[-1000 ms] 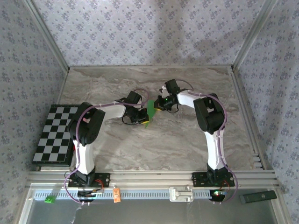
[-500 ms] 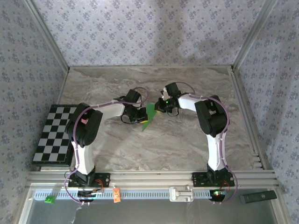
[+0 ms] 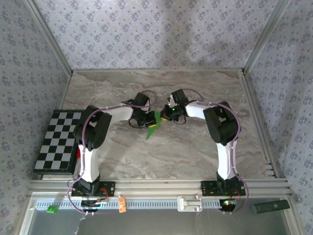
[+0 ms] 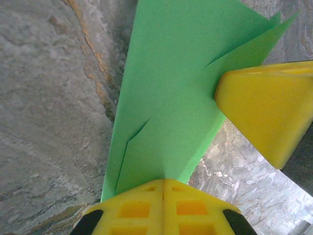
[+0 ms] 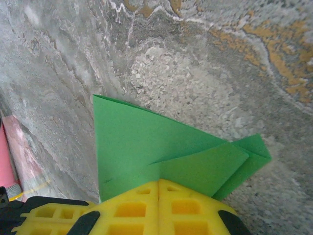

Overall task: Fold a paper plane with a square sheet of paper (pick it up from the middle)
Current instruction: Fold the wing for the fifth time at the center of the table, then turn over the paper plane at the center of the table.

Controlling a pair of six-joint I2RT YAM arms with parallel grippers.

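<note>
Folding was midway: the creased green paper (image 4: 166, 98) was pinched by left gripper (image 4: 164, 182) and right gripper (image 5: 159, 183); careful edge alignment seemed needed next.

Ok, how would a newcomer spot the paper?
On the marble table, look where both arms meet. The folded paper is pinched there in their yellow fingers. It is bright green and pointed, unlike the tiny green cube at the front edge.

The right gripper (image 5: 159, 190) has its yellow jaws pressed together on the folded green paper (image 5: 146, 142). The paper's layered tip points right. Grey marbled table (image 5: 220, 58) lies beyond.
</note>
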